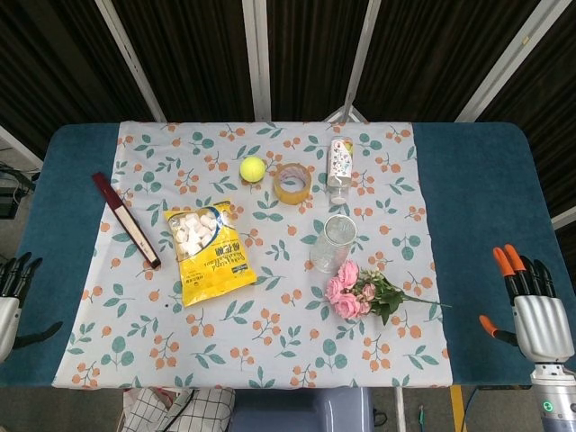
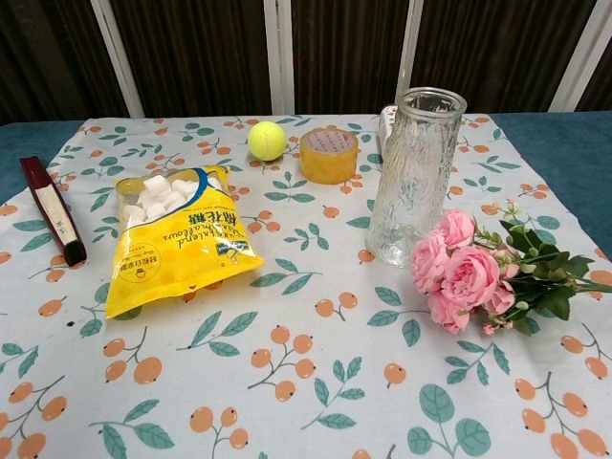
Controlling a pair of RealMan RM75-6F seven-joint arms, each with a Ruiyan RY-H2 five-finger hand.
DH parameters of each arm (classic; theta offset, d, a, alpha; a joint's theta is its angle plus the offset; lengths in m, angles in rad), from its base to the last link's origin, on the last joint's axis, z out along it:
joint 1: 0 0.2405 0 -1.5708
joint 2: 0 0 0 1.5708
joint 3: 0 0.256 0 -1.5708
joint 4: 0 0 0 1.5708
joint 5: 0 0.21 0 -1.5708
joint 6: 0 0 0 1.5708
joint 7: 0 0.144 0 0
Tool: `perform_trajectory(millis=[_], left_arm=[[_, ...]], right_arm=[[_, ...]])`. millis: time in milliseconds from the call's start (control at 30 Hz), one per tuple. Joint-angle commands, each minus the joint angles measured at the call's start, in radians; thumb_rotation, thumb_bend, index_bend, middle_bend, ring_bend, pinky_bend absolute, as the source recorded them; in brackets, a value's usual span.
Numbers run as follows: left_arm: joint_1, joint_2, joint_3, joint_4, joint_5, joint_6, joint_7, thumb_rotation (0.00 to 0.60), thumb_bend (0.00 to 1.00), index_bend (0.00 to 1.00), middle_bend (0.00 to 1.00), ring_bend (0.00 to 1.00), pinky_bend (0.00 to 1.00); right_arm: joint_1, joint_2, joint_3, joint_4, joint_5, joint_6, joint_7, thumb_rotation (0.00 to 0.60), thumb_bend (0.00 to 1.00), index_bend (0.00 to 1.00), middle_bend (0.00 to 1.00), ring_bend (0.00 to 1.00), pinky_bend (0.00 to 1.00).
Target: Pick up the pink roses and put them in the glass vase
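Observation:
The pink roses [image 1: 353, 291] [image 2: 466, 274] lie on the floral cloth, their green stems pointing right. The empty glass vase [image 1: 332, 243] [image 2: 412, 178] stands upright just behind and left of them, almost touching the blooms. My right hand [image 1: 536, 310] hovers at the table's right front edge, well to the right of the roses, fingers spread and holding nothing. My left hand [image 1: 9, 301] shows at the far left edge, fingers apart and empty. Neither hand appears in the chest view.
A yellow marshmallow bag [image 1: 209, 253] lies left of centre. A tennis ball [image 1: 253, 168], a tape roll [image 1: 292, 183] and a small bottle [image 1: 339, 165] sit behind the vase. A dark red slim box [image 1: 125, 220] lies at the left.

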State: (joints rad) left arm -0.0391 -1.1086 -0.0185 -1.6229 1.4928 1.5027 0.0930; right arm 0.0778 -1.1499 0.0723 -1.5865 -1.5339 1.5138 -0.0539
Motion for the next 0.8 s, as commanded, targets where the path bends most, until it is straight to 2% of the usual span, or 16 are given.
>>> perform_trajectory(millis=[33, 167, 400, 700, 800], left_arm=[[-0.001, 0.003, 0.001, 0.000, 0.002, -0.002, -0.006, 0.600, 0.00, 0.00, 0.00, 0.00, 0.00], [-0.004, 0.008, 0.003, 0.000, 0.007, -0.007, -0.018, 0.600, 0.00, 0.00, 0.00, 0.00, 0.00], [-0.011, 0.011, 0.010, -0.004, 0.022, -0.017, -0.018, 0.600, 0.00, 0.00, 0.00, 0.00, 0.00], [-0.020, 0.019, 0.018, -0.008, 0.029, -0.038, -0.043, 0.600, 0.00, 0.00, 0.00, 0.00, 0.00], [-0.023, 0.023, 0.021, -0.011, 0.033, -0.043, -0.050, 0.600, 0.00, 0.00, 0.00, 0.00, 0.00]], right_arm=[[0.008, 0.000, -0.004, -0.009, -0.021, 0.000, 0.005, 0.600, 0.20, 0.00, 0.00, 0.00, 0.00], [0.032, 0.007, -0.018, -0.035, -0.041, -0.045, 0.014, 0.600, 0.20, 0.00, 0.00, 0.00, 0.00], [0.111, 0.006, -0.021, -0.095, -0.039, -0.184, -0.011, 0.600, 0.20, 0.00, 0.00, 0.00, 0.00], [0.216, -0.073, 0.007, -0.135, 0.036, -0.355, -0.126, 0.600, 0.20, 0.00, 0.00, 0.00, 0.00], [0.244, -0.110, 0.018, -0.134, 0.077, -0.400, -0.150, 0.600, 0.19, 0.00, 0.03, 0.02, 0.00]])
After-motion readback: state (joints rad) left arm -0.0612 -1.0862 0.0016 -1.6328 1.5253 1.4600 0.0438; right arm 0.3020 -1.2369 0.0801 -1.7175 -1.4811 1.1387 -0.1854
